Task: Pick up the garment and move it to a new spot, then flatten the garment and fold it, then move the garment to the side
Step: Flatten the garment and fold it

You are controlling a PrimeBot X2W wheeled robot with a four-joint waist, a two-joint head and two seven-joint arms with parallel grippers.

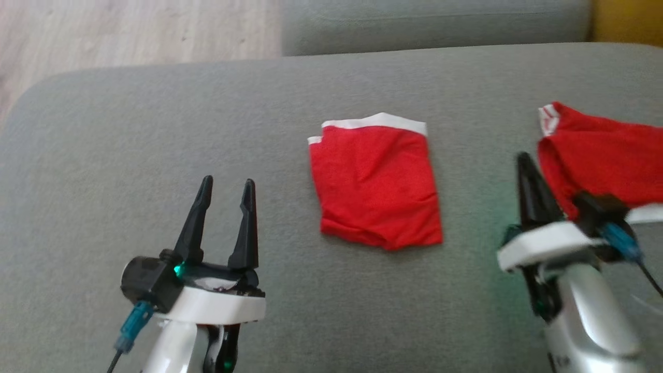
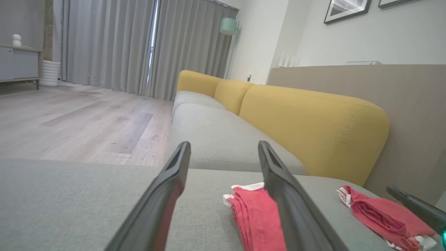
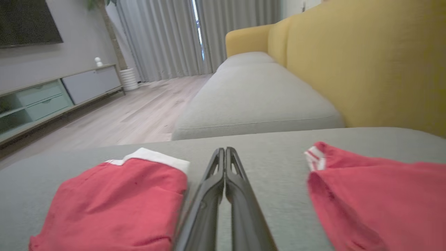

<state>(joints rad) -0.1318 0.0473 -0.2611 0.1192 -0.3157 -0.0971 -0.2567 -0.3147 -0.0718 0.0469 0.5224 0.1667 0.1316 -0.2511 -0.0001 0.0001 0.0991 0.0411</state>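
1. The left gripper (image 1: 228,180) is low and closest to the robot, over the grey seat cushion (image 1: 155,129). Its two fingers (image 1: 194,223) are spread wide apart and nothing is between them.
2. The right gripper (image 1: 524,158) is on the other side. Its fingers (image 3: 209,195) are squeezed tight together and hold nothing. In the right wrist view they point into the bare gap between two red clothes.
3. The folded red garment (image 1: 375,181) lies flat in the middle of the cushion, between the two grippers. It has a white band along its far edge. Neither gripper touches it.
4. The second red garment (image 1: 601,155) lies at the right side of the cushion, just beside the right gripper. It looks looser and not as neat, with a little white stripe at its far corner.
5. Past the clothes is another grey seat (image 3: 254,97), and a yellow backrest (image 2: 313,129) runs along the right.
6. Farthest away are the wooden floor (image 2: 69,118) and long grey curtains (image 2: 115,45).
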